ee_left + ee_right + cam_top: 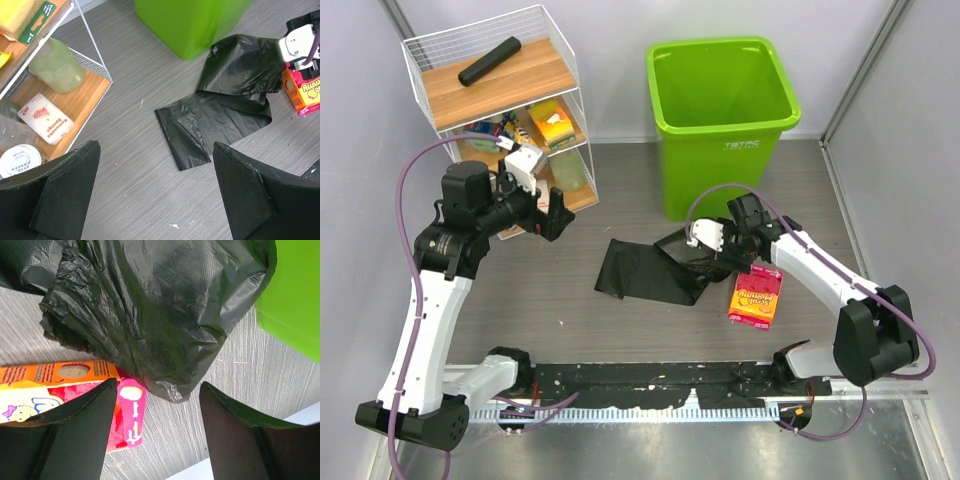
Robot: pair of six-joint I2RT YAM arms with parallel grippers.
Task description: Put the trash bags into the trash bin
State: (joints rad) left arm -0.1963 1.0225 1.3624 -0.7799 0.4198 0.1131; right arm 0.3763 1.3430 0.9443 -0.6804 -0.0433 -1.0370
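From above, the trash bag point(655, 268) lies on the table at 6 o'clock from the trash bin point(720, 120), close to its foot. Its long axis runs roughly from 9 to 3 o'clock, with the flat end at the left and the bunched end at the right. The right gripper point(717, 250) sits at that bunched end. The left gripper point(555, 215) hangs well apart at 9 o'clock, in front of the wire shelf point(500, 100). A pink snack box point(755, 295) lies just beside the bag at 4 o'clock.

In the left wrist view, the bag point(220, 110) spreads at 1 o'clock from the left gripper point(155, 200). Its flat corner points toward 7 o'clock and its crumpled mass rises toward the bin point(190, 25). The jaws stand wide apart, holding nothing and touching nothing.

In the right wrist view, the crinkled bag point(150, 305) fills the upper frame, its lowest fold at 12 o'clock just above the right gripper point(157, 425). The jaws are spread wide and grip nothing; whether the fingertips brush the plastic I cannot tell. The snack box point(60, 385) lies at 10 o'clock and the bin point(295, 295) at 2 o'clock.
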